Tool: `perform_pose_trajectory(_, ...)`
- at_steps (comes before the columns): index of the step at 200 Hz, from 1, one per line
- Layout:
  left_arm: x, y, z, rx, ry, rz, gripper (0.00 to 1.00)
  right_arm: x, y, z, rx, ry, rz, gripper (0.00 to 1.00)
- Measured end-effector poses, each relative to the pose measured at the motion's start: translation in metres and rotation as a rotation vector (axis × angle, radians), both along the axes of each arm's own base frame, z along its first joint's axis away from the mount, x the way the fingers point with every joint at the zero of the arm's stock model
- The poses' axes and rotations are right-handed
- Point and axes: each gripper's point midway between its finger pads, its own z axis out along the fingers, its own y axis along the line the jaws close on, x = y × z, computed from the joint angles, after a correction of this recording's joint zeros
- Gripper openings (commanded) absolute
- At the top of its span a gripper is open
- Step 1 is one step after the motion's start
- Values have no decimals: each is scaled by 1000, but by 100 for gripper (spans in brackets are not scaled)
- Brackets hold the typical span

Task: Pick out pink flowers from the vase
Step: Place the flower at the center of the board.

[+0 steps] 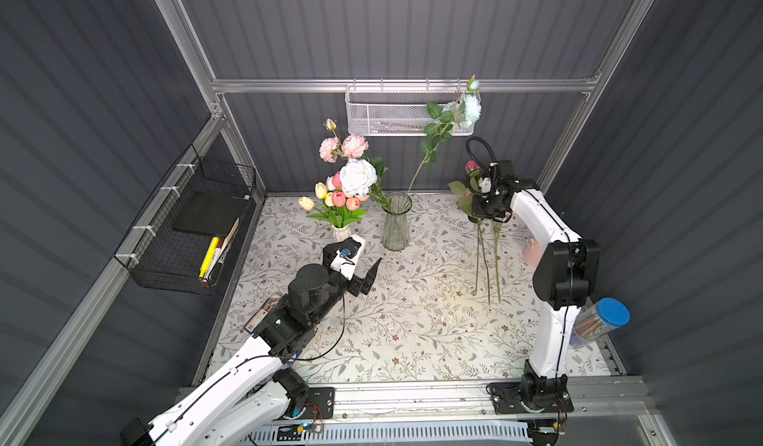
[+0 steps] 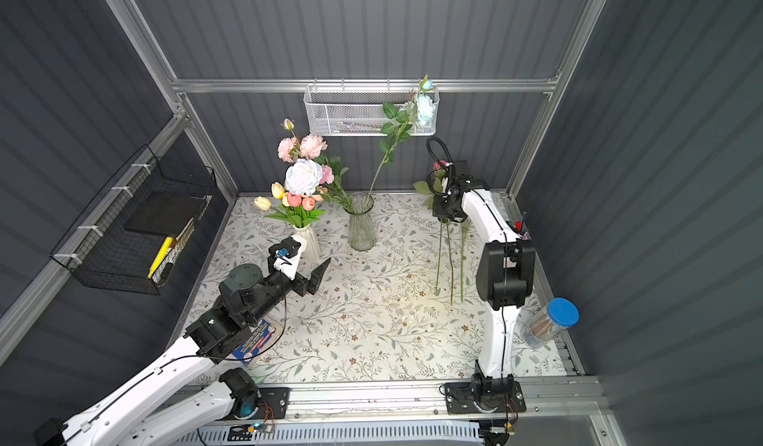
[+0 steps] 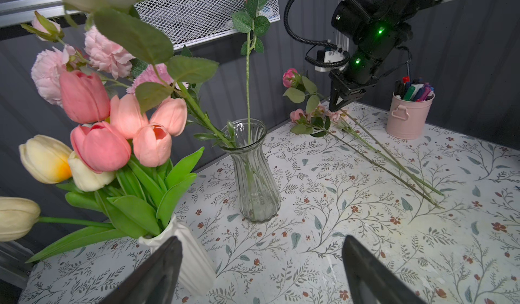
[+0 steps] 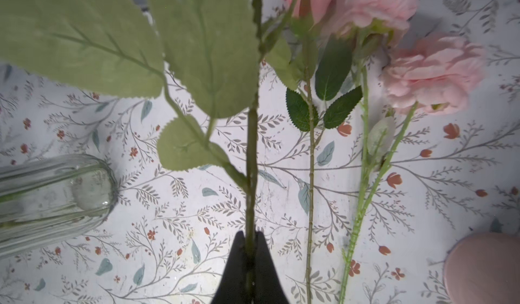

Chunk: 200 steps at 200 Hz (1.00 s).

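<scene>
My right pincer [image 4: 250, 242] is pinched tight on the green stem [image 4: 251, 147] of a magenta rosebud [image 3: 289, 77], jaws pressed against it from both sides. In both top views the rosebud [image 1: 471, 166] sits right of centre, near the back wall, lifted clear of the table. Pale pink roses [image 4: 433, 74] lie flat on the floral tablecloth [image 1: 413, 320] just beside it, their stems [image 1: 487, 266] pointing toward the lower edge of the frame. More pink is left of centre: pale pink peonies [image 1: 354, 145] lean out of the glass vase [image 1: 396, 221], and salmon-pink tulips [image 1: 339, 198] stand in the white ribbed vase [image 1: 342, 232].

From above, my own wrist covers the right jaws and most of the lying blooms, and the pink pen pot [image 3: 409, 116] is half behind my forearm. The held stem's lower end runs in among the lying stems, so I cannot tell whether it touches the cloth.

My left pincer [image 3: 260, 239] gapes wide, holding nothing, just beside the white vase.

My right arm rises from the lower right of the frame, elbow bent high, forearm reaching back, wrist tipped down. My left arm comes in low from the lower left, pointed at the glass vase.
</scene>
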Motion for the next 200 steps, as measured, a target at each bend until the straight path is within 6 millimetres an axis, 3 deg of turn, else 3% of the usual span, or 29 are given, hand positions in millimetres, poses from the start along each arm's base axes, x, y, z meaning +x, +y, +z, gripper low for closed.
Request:
perform_pose_trajectory(90, -1, -2, 0, -1, 1, -10, 90, 17, 11, -86, -149, 148, 87, 1)
perform_pose_trajectory(156, -1, -2, 0, 3, -1, -14, 91, 25, -2, -118, -216, 182, 32, 6)
perform_pose_trajectory(200, -1, -4, -2, 9, 3, -21, 91, 29, -7, -126, -234, 181, 3, 14)
